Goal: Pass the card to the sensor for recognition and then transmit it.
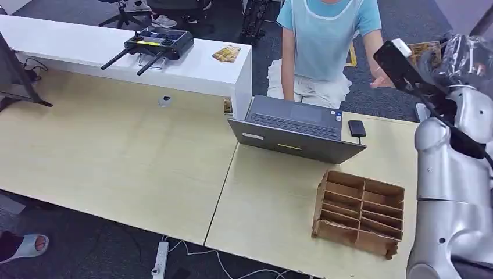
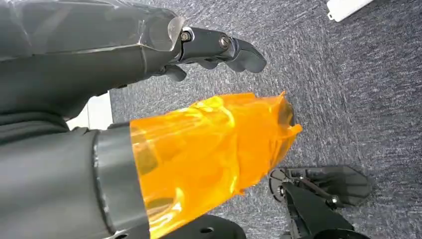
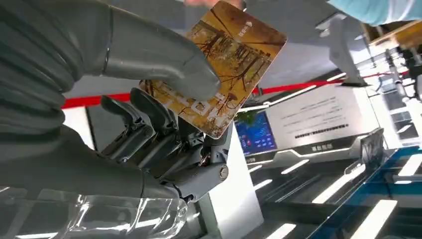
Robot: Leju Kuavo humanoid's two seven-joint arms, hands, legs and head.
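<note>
My right hand (image 3: 164,134) is raised and pinches a card (image 3: 234,59) printed with autumn trees between thumb and fingers. In the head view that hand (image 1: 462,55), wrapped in clear film, is up at the right, near a person in a light blue top (image 1: 328,40) whose hand (image 1: 381,81) reaches toward it. The small black card sensor (image 1: 357,128) lies on the table right of the laptop (image 1: 296,128). My left hand (image 2: 199,45) hangs over grey carpet, fingers stretched out and holding nothing, with orange film (image 2: 214,144) around the thumb.
A brown cardboard organizer (image 1: 360,212) stands at the table's front right. The white counter (image 1: 116,58) behind carries a black remote controller (image 1: 157,42) and another card (image 1: 227,53). A power strip (image 1: 160,258) lies on the floor.
</note>
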